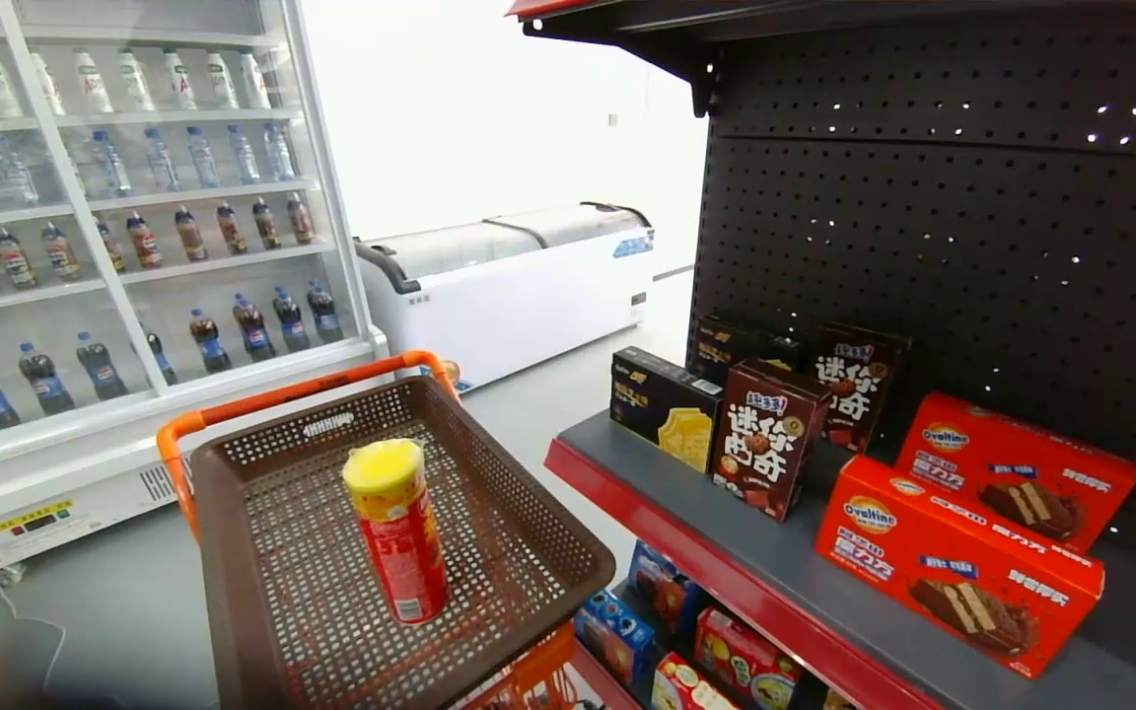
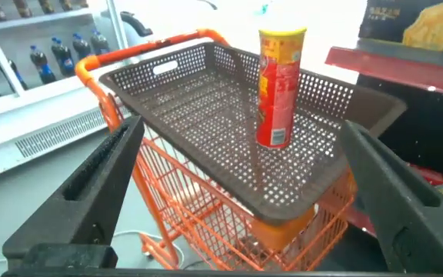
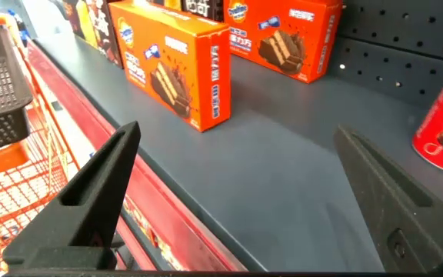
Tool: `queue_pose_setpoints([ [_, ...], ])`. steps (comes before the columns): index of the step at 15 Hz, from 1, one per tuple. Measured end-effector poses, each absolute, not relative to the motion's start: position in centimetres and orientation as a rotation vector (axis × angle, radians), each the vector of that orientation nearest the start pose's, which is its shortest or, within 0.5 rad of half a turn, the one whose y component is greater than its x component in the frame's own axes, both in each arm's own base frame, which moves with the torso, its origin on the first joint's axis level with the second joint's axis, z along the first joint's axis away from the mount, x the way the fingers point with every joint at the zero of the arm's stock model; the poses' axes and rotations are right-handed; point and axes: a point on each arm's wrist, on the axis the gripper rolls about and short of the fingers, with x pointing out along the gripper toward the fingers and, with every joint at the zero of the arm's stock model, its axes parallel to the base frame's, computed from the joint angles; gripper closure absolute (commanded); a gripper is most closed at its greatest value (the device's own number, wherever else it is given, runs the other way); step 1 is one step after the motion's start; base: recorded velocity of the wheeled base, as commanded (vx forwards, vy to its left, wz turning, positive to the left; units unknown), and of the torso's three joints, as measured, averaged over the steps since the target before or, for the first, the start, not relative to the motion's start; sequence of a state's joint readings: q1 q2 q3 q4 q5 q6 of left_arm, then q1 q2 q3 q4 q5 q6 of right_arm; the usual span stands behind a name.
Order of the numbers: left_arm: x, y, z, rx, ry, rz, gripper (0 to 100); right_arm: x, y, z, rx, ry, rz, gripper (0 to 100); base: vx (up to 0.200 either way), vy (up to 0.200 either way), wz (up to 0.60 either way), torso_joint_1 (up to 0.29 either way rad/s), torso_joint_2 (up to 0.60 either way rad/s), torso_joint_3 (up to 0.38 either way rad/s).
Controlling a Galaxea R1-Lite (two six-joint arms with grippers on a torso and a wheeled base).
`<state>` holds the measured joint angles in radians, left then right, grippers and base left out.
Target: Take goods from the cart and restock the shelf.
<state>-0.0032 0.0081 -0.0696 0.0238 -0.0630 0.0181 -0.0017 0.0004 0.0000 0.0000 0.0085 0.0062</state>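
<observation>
Left gripper point(image 2: 241, 135) spread wide, framing upright chip can point(image 2: 279, 85) in cart basket point(image 2: 183, 115), likely for a side grasp; right gripper point(image 3: 238, 131) spread too, over bare shelf point(image 3: 283, 177).

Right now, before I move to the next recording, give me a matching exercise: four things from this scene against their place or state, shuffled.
1. snack can
2. front orange box
3. left claw
4. brown basket

a. open, holding nothing
b. atop the orange cart
c. on the grey shelf
d. standing upright in the brown basket

Pairs: 1-d, 2-c, 3-a, 4-b.
</observation>
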Motion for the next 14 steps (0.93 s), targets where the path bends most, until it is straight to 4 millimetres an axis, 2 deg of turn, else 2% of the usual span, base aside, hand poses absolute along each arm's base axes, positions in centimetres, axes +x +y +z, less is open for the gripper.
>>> queue_pose_setpoints([
  [4, -3.1, -0.2, 11.4, 0.07, -0.004, -0.114, 0, -2.3, 0.0, 7.5, 0.006, 0.0, 0.007, 0, 0.0, 0.0, 0.0, 0.0, 0.0, 0.0],
  [7, -2.0, -0.2, 13.7, 0.11, 0.055, -0.124, 0, -2.3, 0.0, 7.5, 0.006, 0.0, 0.007, 0, 0.0, 0.0, 0.0, 0.0, 0.0, 0.0],
  [9, -0.1, -0.2, 16.2, 0.14, 0.13, -0.13, 0, -2.3, 0.0, 7.5, 0.006, 0.0, 0.007, 0, 0.0, 0.0, 0.0, 0.0, 0.0, 0.0],
  [11, 2.2, -0.3, 17.9, 0.164, 0.2, -0.172, 0, -2.3, 0.0, 7.5, 0.006, 0.0, 0.007, 0, 0.0, 0.0, 0.0, 0.0, 0.0, 0.0],
  [14, 6.1, -0.9, 18.3, 0.162, 0.323, -0.288, 0, -2.3, 0.0, 7.5, 0.006, 0.0, 0.008, 0, 0.0, 0.0, 0.0, 0.0, 0.0, 0.0],
])
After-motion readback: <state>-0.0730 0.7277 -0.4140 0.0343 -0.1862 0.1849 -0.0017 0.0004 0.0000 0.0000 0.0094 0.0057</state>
